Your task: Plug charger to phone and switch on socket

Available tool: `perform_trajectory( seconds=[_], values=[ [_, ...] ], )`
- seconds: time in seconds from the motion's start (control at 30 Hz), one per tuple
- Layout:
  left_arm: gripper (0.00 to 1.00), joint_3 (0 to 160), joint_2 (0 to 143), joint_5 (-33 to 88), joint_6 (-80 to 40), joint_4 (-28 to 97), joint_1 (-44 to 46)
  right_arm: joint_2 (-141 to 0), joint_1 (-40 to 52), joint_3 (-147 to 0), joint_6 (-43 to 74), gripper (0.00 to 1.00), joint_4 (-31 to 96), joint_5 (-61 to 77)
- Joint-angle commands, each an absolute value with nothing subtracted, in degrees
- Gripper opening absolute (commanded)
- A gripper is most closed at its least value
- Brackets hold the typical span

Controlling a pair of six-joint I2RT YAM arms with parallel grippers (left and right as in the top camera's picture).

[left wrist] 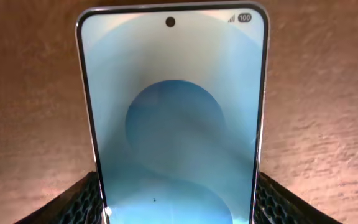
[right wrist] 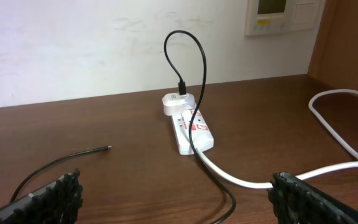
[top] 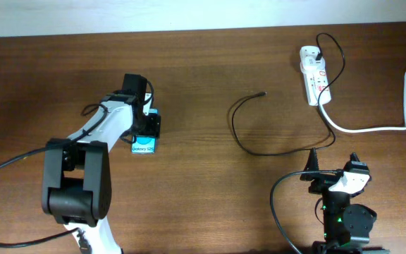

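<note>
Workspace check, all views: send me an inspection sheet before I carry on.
Surface: dark brown wooden table, no spills.
Job's things: cyan-screened white-edged phone flat at left; white power strip far right; thin black charger cable plugged into strip's white adapter, tip loose mid-table.
Clutter: nothing seen.
Grippers: left gripper closed on phone's long edges; right gripper open, empty.
Cables: thick white cord trails right from strip.
Surroundings: white wall, beige wall panel.

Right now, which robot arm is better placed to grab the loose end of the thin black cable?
Probably right: the right gripper is open and empty, and the thin black charger cable lies in front of it. The left gripper straddles the flat blue-screened phone, farther from the cable.
</note>
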State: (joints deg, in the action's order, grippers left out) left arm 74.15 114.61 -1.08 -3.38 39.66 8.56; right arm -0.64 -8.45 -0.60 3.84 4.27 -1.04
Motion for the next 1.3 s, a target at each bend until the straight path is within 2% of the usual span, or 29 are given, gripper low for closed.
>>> perform_trajectory(
  seconds=[0.0,0.07,0.13,0.27,0.73,0.97,1.0,1.1,1.13,1.2,1.27],
  values=[
    [0.63,71.4,117.4,0.0,-8.4,42.6,8.4,-0.5,-8.7,-0.3,3.4,0.98,4.7,-0.9],
    [0.63,71.4,117.4,0.0,-9.5,42.7,8.4,-0.5,-8.7,-0.3,3.4,0.98,4.7,-0.9],
    [0.57,71.5,117.4,0.2,-9.6,43.2,8.4,-0.5,-8.7,-0.3,3.4,0.98,4.7,-0.9],
    [0.5,80.8,117.4,0.2,-9.6,52.3,8.6,-0.5,-8.7,-0.3,3.4,0.98,4.7,-0.9],
    [0.5,104.4,117.4,0.2,-9.6,74.2,9.4,-0.5,-8.7,-0.3,3.4,0.98,4.7,-0.9],
    [0.5,106.3,117.4,0.3,-9.6,77.3,10.0,-0.5,-8.7,-0.3,3.4,0.98,4.6,-0.8],
    [0.5,106.3,117.4,0.3,-9.6,77.3,10.4,-0.5,-8.6,-0.3,3.8,0.98,4.6,0.8],
    [0.5,106.9,117.4,0.3,-9.6,77.6,12.0,-0.5,-8.6,-0.3,29.1,0.98,3.4,15.4],
    [0.5,107.3,117.4,0.2,-9.6,78.1,12.3,-0.5,-8.6,-0.3,32.1,0.98,2.8,24.6],
    [0.5,109.1,117.4,0.2,-9.6,79.2,12.7,-0.5,-8.6,-0.3,32.0,0.98,3.0,38.5],
    [0.5,110.6,117.2,0.2,-9.6,79.9,12.7,-0.5,-8.6,-0.3,32.0,0.98,5.8,58.0]
  ],
)
